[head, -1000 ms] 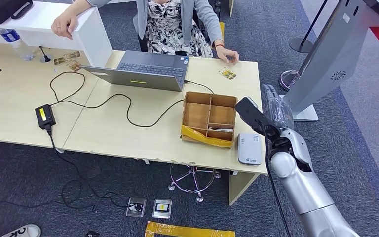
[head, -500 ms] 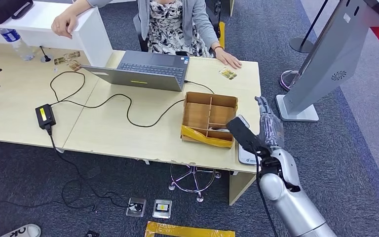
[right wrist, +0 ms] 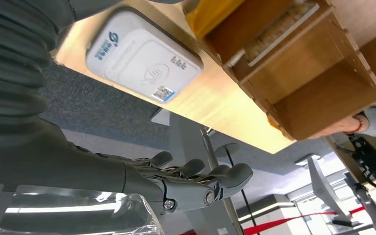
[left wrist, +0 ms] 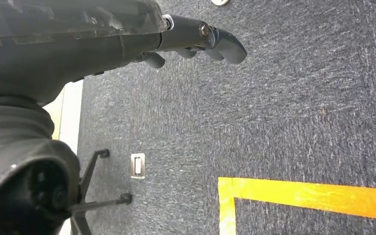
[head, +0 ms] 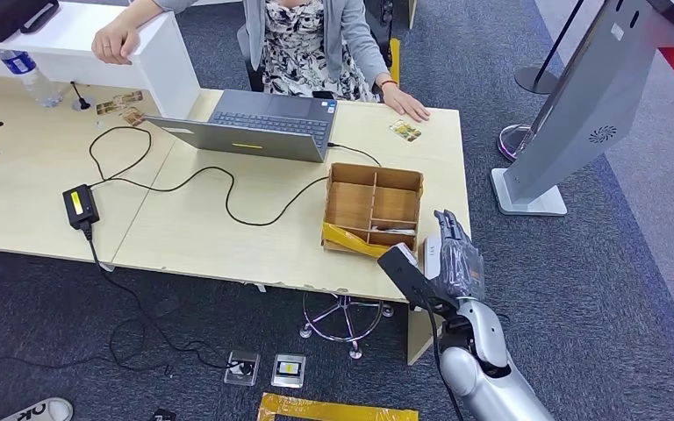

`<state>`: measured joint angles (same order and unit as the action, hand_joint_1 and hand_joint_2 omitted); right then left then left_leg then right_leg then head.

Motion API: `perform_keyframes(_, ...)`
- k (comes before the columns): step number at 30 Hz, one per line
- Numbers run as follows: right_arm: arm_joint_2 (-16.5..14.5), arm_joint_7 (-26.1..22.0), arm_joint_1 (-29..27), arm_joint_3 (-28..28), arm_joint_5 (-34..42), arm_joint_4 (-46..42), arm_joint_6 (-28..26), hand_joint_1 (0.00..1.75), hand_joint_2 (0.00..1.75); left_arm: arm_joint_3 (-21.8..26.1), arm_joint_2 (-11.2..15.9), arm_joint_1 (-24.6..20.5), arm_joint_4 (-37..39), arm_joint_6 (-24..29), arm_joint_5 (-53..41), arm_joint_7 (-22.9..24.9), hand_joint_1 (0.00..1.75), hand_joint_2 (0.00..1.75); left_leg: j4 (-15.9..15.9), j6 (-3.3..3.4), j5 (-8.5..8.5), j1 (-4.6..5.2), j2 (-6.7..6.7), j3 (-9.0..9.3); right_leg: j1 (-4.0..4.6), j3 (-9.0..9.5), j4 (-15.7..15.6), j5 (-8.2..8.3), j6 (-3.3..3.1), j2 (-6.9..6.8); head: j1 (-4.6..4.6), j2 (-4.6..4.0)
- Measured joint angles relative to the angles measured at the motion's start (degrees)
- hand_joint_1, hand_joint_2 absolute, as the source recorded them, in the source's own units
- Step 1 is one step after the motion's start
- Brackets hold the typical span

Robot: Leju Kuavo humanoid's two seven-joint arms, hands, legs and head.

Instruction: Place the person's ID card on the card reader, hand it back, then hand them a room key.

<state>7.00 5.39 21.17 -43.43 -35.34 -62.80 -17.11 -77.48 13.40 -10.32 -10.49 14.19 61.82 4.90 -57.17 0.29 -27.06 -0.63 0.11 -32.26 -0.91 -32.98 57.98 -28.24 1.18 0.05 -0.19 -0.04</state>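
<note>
Head view | desk (head: 228, 237) pale wood | floor (head: 623, 289) grey carpet

In your left wrist view, the left hand (left wrist: 127, 36) entered as a dark grey mass, its fingers (left wrist: 225, 44) extended together with their tips slightly curled, holding nothing. Beneath the hand lay dark grey carpet (left wrist: 284, 112). A yellow tape line (left wrist: 313, 196) ran across the carpet and turned a right-angle corner. A small white floor plate (left wrist: 137, 166) sat in the carpet near that corner. The black legs of a chair base (left wrist: 98, 196) showed beside the plate. A pale strip (left wrist: 66, 122) bordered the carpet next to the hand; you could not tell what it was.
</note>
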Motion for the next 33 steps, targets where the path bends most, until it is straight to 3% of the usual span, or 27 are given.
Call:
perform_keyframes(10,-1.6,0.9,-1.9,0.0,-6.2,-0.4,0.1,0.0,1.75,0.0,0.0,-0.1,0.0,-0.6,0.2,-0.8,0.0,0.0,0.0,-0.02,-0.01,-0.01,0.01,0.01,0.01,0.0,0.0,0.0,0.0,0.02,0.0,0.0)
perform_keyframes(19,-4.2,1.1,0.4,0.0,-14.0,0.9,-0.2,0.0,1.75,0.0,0.0,-0.1,0.0,-1.2,-0.8,-0.9,0.0,0.0,0.0,-0.02,0.0,-0.02,0.01,0.01,0.01,0.0,0.0,0.0,0.0,0.02,0.0,0.0)
perform_keyframes(33,-7.2,0.7,2.7,0.0,-15.2,6.0,1.0,0.0,1.75,0.0,0.0,-0.3,0.0,-1.1,-1.1,-0.9,0.0,0.0,0.0,-0.02,-0.01,-0.02,0.0,-0.01,0.02,-0.01,0.0,-0.01,-0.01,0.0,-0.01,0.0)
